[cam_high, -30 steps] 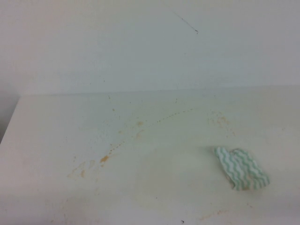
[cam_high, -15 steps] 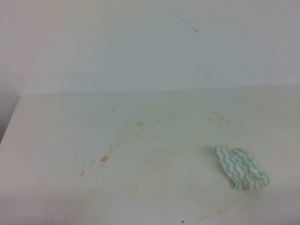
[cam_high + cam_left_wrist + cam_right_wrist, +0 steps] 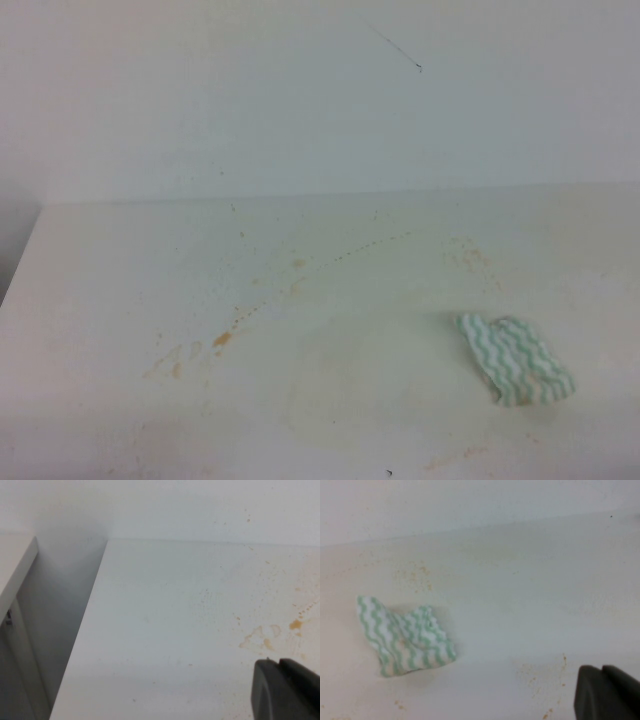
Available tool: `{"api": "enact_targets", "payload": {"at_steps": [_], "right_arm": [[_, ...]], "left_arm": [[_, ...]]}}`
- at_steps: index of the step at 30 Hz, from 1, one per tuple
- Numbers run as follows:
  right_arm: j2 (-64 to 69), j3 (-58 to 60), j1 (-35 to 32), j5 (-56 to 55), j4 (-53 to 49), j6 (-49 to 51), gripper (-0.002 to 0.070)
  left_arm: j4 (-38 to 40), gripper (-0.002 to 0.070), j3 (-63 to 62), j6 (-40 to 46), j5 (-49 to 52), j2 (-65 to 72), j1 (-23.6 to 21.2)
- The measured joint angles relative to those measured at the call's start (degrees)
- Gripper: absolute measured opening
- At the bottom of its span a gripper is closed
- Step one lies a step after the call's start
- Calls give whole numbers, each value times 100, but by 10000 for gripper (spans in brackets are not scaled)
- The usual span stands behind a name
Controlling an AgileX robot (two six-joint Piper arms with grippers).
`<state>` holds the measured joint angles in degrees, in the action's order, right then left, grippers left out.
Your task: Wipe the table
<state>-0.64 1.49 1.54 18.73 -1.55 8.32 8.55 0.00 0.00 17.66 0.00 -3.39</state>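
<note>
- While the cloth [image 3: 515, 358] lies crumpled on the right side of the table [image 3: 100, 300], nothing is touching it: green-and-white wavy stripes, bunched up, resting free on the white top.
- Orange-brown stains [image 3: 222, 338] are all over the place. There's a blob and some smears towards the left front, and a dotted trail arcs from there up towards the middle and right.
- More faint specks sit just behind the cloth, on the side nearer the wall [image 3: 300, 100].
- Over to the left gripper [image 3: 279, 666]: it hangs above the left part of the table, just beside the smeared stains, and its dark fingers are pressed together with nothing between them.
- From that wrist camera you can see the table's left edge, and beyond the gap another white table [image 3: 15, 565] standing beside it.
- Now the right gripper [image 3: 601, 674]: it's above the right part of the table, jaws closed tight and empty.
- The cloth is well apart from this gripper, with a stretch of bare tabletop between the two.
- A sprinkle of orange specks lies on the table close to the right gripper's fingertips.
- The table is not yet wiped, and the cloth is there for the taking.
</note>
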Motion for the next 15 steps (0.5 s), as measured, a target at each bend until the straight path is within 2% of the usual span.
{"api": "enact_targets", "payload": {"at_steps": [15], "right_arm": [[0, 0, 0, 0, 155, -60, -2]], "left_arm": [[0, -4, 0, 0, 0, 0, 0]]}}
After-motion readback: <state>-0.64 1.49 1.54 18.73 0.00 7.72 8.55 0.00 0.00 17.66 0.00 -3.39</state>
